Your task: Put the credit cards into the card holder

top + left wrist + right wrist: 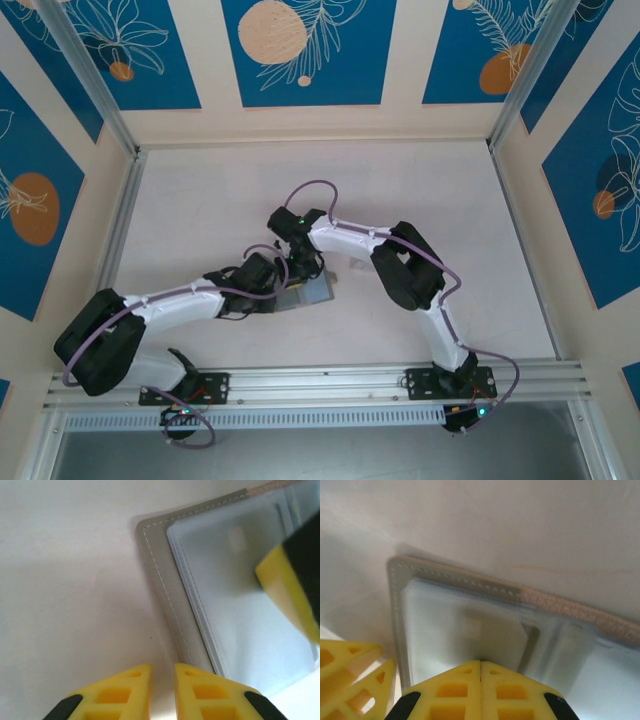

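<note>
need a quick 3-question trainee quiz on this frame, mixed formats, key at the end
1. True or false: the right gripper's yellow fingers are pressed together.
2. The flat matte grey stitched card holder lies: A) opened out, clear inner pockets facing up; B) folded shut; C) propped upright on its edge.
3. Fill in: a narrow gap shows between the ___ gripper's yellow fingers.

Key
1. True.
2. A.
3. left: the left gripper.
</note>
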Motion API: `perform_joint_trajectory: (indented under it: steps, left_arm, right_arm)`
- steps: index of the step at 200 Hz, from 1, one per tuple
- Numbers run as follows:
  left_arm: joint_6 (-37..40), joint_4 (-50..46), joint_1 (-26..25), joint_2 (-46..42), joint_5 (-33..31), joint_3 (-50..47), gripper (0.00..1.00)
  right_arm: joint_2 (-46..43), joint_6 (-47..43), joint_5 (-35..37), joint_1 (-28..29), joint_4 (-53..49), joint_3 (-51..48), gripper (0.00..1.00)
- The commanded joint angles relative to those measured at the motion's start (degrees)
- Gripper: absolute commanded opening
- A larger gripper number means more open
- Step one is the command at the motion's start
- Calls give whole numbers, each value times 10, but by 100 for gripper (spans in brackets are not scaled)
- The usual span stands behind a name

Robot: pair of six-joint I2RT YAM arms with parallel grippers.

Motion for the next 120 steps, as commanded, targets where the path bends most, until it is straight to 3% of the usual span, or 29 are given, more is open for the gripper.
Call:
perform_joint_trajectory:
  steps: [1, 51, 120]
  left_arm:
    - [-6, -51, 0, -42, -40, 13, 18]
    - [10, -32, 1, -61, -5, 23, 24]
    - [1, 32, 9, 33, -17, 23, 21]
  right_arm:
    - [38, -4, -33, 5, -3, 3, 4]
    - [38, 7, -54, -4, 10, -18, 8]
    - [12, 1, -78, -18, 11, -25, 13]
